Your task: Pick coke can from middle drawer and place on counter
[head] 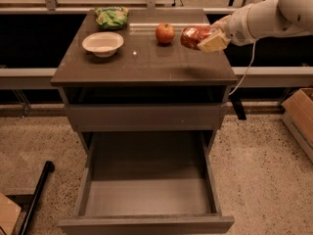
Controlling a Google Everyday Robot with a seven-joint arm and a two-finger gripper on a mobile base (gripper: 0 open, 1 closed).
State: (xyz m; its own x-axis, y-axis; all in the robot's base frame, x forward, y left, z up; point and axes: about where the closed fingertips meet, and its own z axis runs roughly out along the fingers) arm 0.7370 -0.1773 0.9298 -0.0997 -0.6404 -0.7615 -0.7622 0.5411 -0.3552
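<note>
The coke can (193, 36) is a red can on its side in my gripper (208, 39), which is opening. The gripper reaches in from the right with the can a little above the right part of the dark counter (146, 62), just right of a red apple (165, 33). The open drawer (146, 190) below is pulled out toward the camera and its grey floor is bare.
A white bowl (102, 43) sits on the counter's left side. A green bag (112, 17) lies at the back left. A cardboard box (301, 116) stands on the floor at the right. A black bar (36, 195) lies on the floor at the left.
</note>
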